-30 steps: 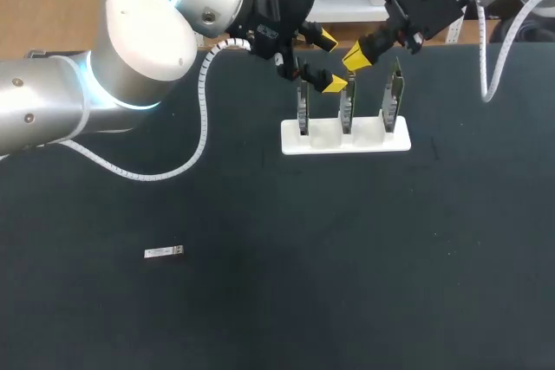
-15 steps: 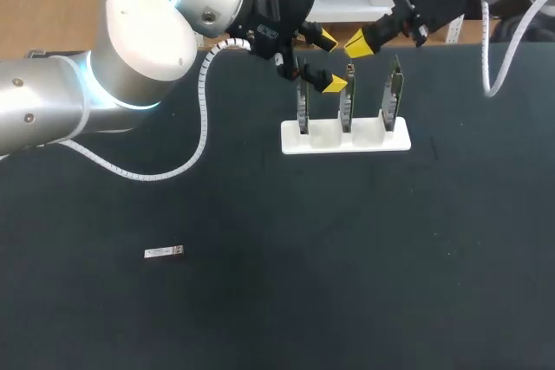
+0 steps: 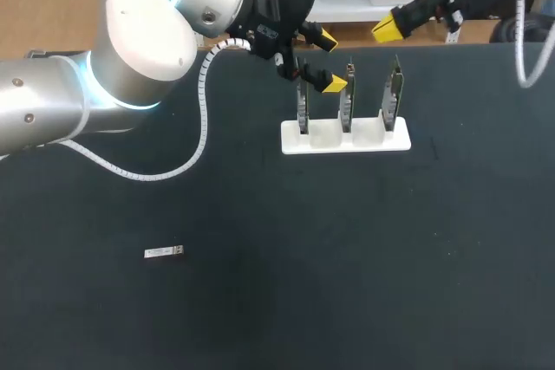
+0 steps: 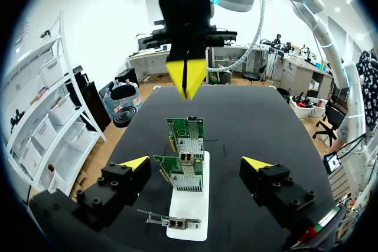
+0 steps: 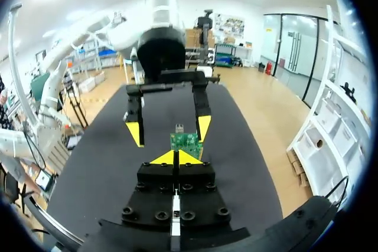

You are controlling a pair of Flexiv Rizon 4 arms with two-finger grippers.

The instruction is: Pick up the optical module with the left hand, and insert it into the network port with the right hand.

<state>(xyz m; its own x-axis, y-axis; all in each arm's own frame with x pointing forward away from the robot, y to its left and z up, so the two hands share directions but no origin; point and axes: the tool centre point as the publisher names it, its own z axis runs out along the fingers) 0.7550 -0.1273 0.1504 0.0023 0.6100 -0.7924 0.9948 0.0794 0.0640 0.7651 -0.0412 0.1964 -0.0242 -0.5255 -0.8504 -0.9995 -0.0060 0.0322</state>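
- Two spots matter here: the optical module point(image 3: 164, 252) lies alone on the near-left part of the table point(image 3: 286, 309), and everything else sits at the far end around the white rack point(image 3: 345, 139) with its three upright network cards point(image 3: 346, 103).
- The left gripper point(image 3: 329, 61) is spread wide with nothing in it, hovering right over the rack's left end.
- The right gripper point(image 3: 392, 26) is pinched together on nothing, out past the rack's far side.
- The module is well apart from both, back toward the robot and off to its left. The left gripper is the nearer one, which fits the task.
- The module's long axis runs side to side in the head view, so the left gripper probably has to close across its narrow width.
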